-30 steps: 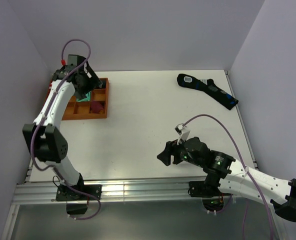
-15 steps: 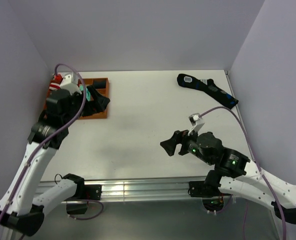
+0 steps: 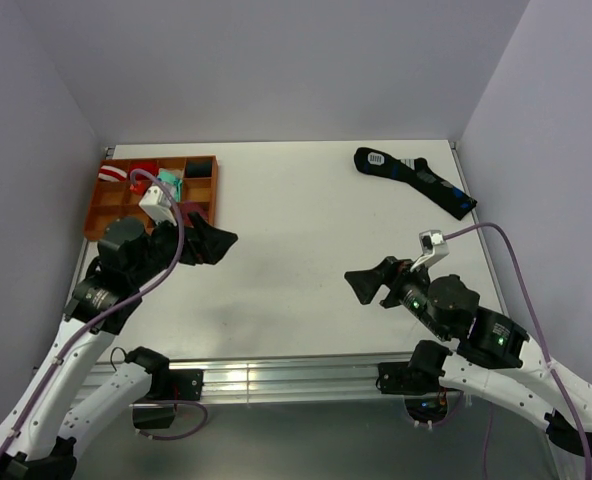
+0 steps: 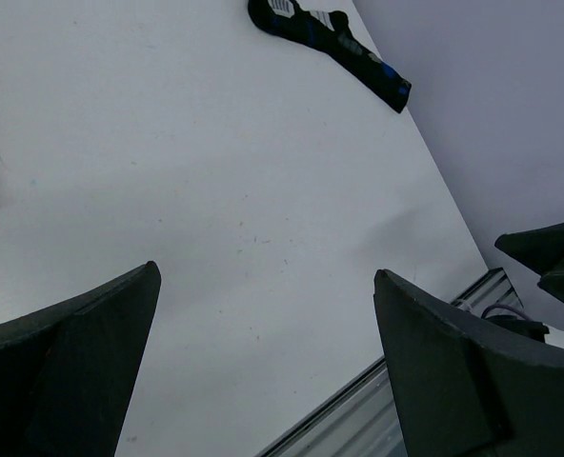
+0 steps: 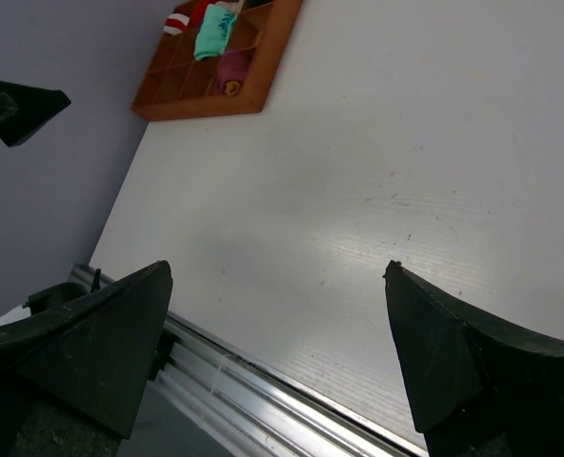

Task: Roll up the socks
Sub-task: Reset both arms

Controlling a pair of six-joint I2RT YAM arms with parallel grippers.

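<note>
- Maroon sock [image 5: 232, 72], apparently already rolled into a tight bundle with an orange patch showing, sits in a cell along the near side of the orange tray [image 5: 280, 57]. The cell walls probably stop the roll from springing open.
- Just beyond it in the tray lies a teal bundle [image 5: 213, 29], with a red-and-white striped bundle [image 5: 177, 21] at the far corner. Each has its own cell, so the tray looks like the store for finished rolls.
- Left gripper [image 3: 211, 243] hangs above the table [image 3: 296, 200] just beside the tray's near corner. Its jaws are spread wide and hold nothing, which fits a drop-off being done. The top view does not show the sock clearly.
- Right gripper [image 3: 366, 283] is also spread wide and empty, over bare table on the near right. It is well apart from the tray and has nothing to steady.
- Black sock [image 3: 416, 178] with blue marks lies flat and unrolled by the far right corner, well apart from both grippers.
</note>
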